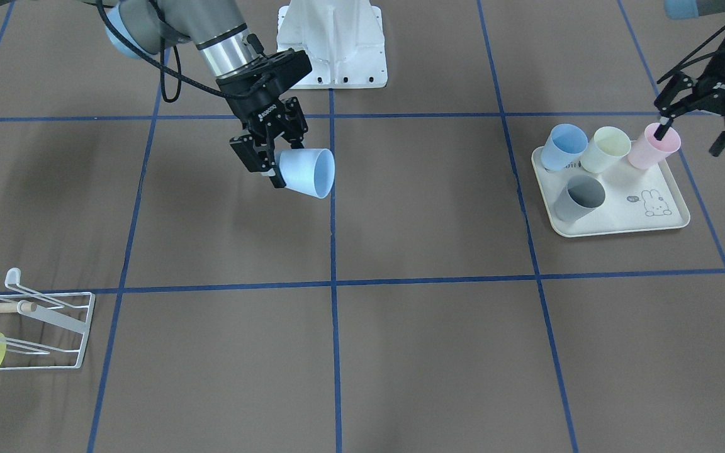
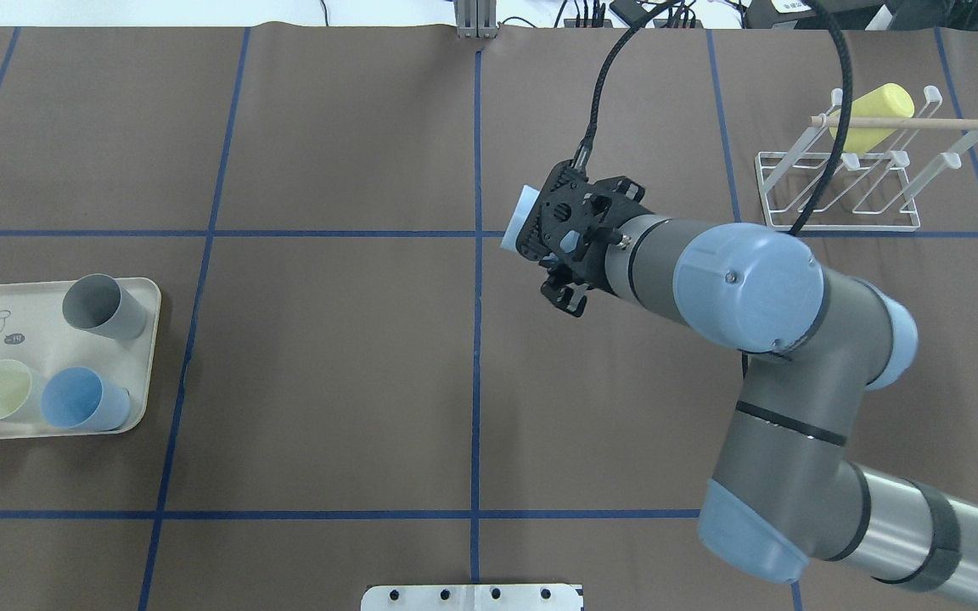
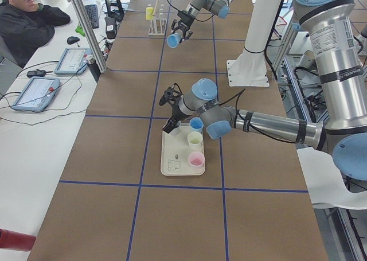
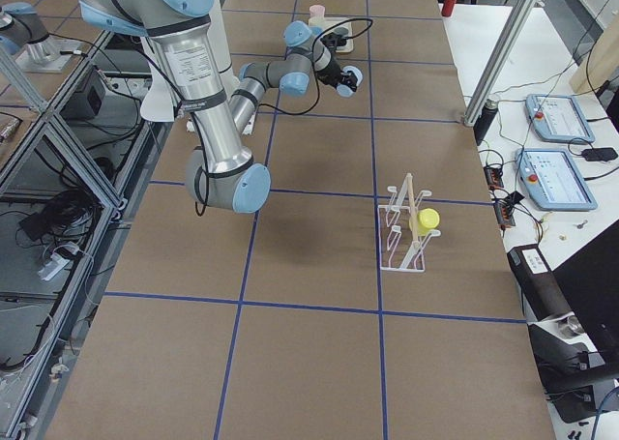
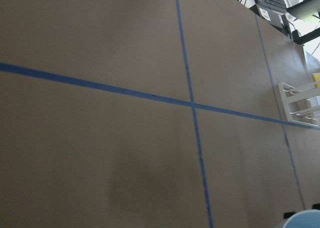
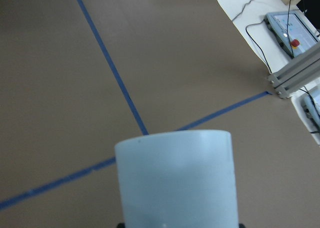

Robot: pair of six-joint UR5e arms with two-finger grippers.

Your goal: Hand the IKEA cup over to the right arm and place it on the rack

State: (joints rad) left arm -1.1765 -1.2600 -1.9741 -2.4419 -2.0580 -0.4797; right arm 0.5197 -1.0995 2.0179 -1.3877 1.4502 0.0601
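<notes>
The IKEA cup [image 1: 306, 173], pale blue, lies on its side in the air over the table's middle, and my right gripper [image 1: 272, 168] is shut on its base. It fills the bottom of the right wrist view as a cup [image 6: 175, 180] with its mouth pointing away. From overhead only a sliver of the cup [image 2: 519, 212] shows past the gripper [image 2: 553, 242]. The white wire rack [image 1: 35, 314] stands far off at the table's end. My left gripper [image 1: 694, 134] hangs open over the tray [image 1: 664, 223], one fingertip overlapping the pink cup [image 1: 649, 148]; contact cannot be told.
The rabbit-print tray holds a blue cup [image 1: 562, 146], a pale yellow cup [image 1: 608, 149], the pink one and a grey cup [image 1: 579, 198]. A yellow cup [image 2: 871, 114] hangs on the rack [image 2: 837, 182]. A person [image 3: 26, 20] sits at a side desk with tablets.
</notes>
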